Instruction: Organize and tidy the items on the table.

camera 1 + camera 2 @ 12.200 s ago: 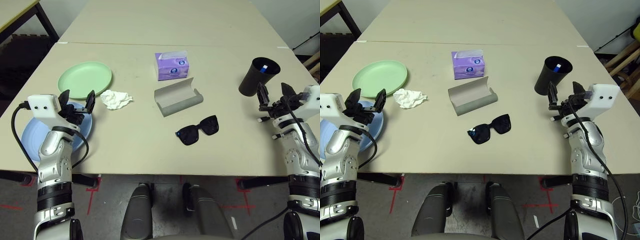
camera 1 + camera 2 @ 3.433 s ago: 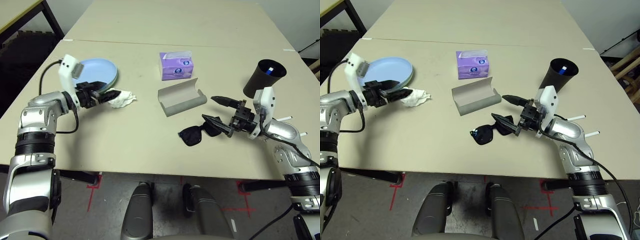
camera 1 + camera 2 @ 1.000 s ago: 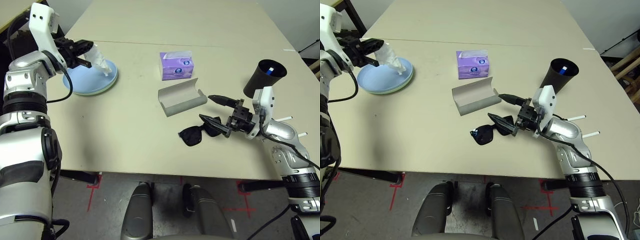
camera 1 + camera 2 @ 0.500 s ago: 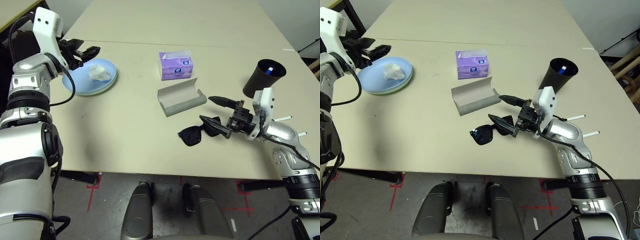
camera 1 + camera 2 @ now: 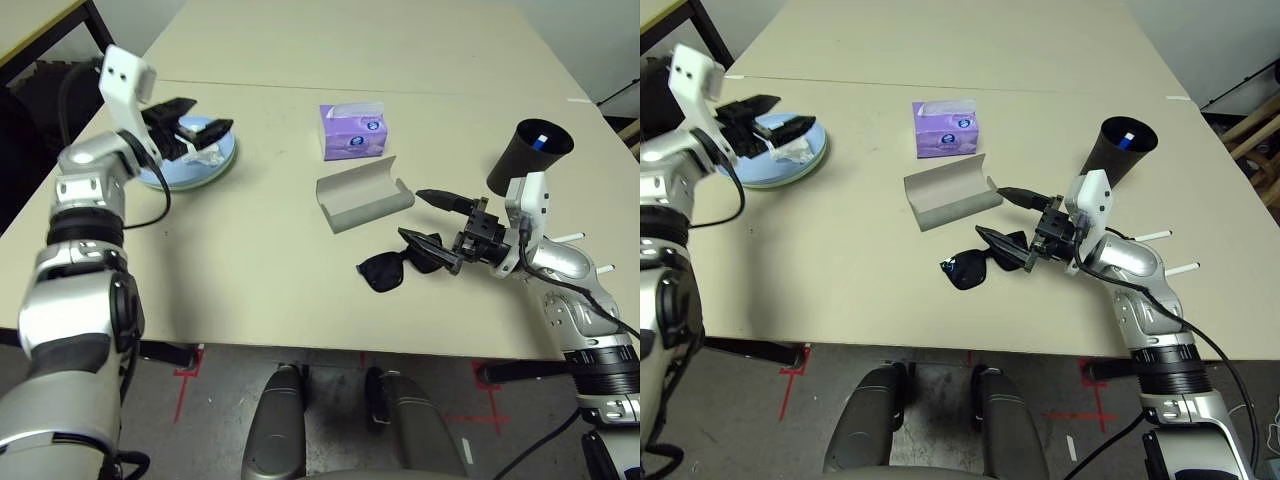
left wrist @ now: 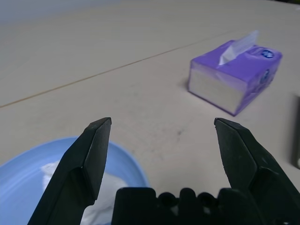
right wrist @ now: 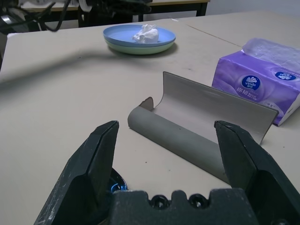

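On the robot's left side of the table, 2 stacked plates carry a crumpled tissue

Near the table's [image 5: 270, 290] far left part, a light blue plate [image 7: 123, 33] sits on top of a pale green plate [image 7: 133, 49], and the crumpled white tissue [image 7: 146, 34] lies on the blue one. Above the stack hangs the left gripper [image 5: 205, 118], its 2 black fingers spread apart with nothing between them. The silver forearm behind it reaches up from the picture's bottom left corner.

Toward the middle of the table lies the long grey glasses case [image 5: 365, 207], hinged open, its pale inner side showing. Just beyond it stands a purple tissue pack [image 5: 352, 138] with 1 white sheet poking out of the top. Nearer the robot than the case are the black sunglasses [image 5: 383, 271], resting on the beige surface.

At the sunglasses' right-hand end is the right gripper [image 5: 1002, 222], its 2 fingers also apart and empty. One finger overlaps a lens in the eye views; whether it touches the lens is hard to judge, though it appears to hover above. Farther to the right, behind that gripper, stands a black cup [image 5: 529, 157] with something blue inside.
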You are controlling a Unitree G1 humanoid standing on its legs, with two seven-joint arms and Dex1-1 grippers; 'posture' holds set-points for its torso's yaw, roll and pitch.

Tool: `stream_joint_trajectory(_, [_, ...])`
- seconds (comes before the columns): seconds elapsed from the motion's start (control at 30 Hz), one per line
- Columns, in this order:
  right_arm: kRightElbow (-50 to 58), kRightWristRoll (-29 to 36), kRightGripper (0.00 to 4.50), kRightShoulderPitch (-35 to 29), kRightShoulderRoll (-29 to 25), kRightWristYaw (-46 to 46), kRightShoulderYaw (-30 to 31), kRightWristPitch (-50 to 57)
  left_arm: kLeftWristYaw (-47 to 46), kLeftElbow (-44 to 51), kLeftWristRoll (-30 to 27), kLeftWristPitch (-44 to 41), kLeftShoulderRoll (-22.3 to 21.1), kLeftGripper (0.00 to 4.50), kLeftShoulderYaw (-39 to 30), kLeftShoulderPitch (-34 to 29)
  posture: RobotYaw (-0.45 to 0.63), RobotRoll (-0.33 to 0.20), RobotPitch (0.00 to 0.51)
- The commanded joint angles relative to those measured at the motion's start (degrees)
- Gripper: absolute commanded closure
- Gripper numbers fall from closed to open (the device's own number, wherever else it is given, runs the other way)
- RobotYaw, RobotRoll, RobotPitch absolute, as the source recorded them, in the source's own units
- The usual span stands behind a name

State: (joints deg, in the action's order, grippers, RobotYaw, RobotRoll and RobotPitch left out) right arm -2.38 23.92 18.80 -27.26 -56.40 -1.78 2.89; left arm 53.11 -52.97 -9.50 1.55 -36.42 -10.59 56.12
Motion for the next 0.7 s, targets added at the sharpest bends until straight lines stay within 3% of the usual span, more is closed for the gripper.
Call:
stream_joint_trajectory(0.03, [-0.1,0.3,0.00,-0.4,-0.9,-0.6,-0.7,0.1,4.3,1.5,-0.8,2.9,-0.2,0.02,0.7,-2.3,0.15,0.000,0.182])
stream_joint_trajectory(0.13, [-0.2,0.4,0.00,-0.3,-1.3,-0.8,-0.8,0.2,9.7,1.8,-0.5,6.5,-0.6,0.02,2.1,-3.8,0.15,0.000,0.183])
stream_joint_trajectory(0.33, [-0.1,0.7,0.00,0.1,-2.2,-1.2,-1.1,0.6,20.0,6.7,-5.7,3.7,1.6,0.02,1.9,-8.1,0.15,0.000,0.196])
stream_joint_trajectory(0.7, [0.9,1.6,0.00,1.0,-5.7,-2.6,-2.3,2.8,32.0,10.2,-6.5,4.8,2.5,0.02,6.2,-10.8,0.12,0.000,0.241])
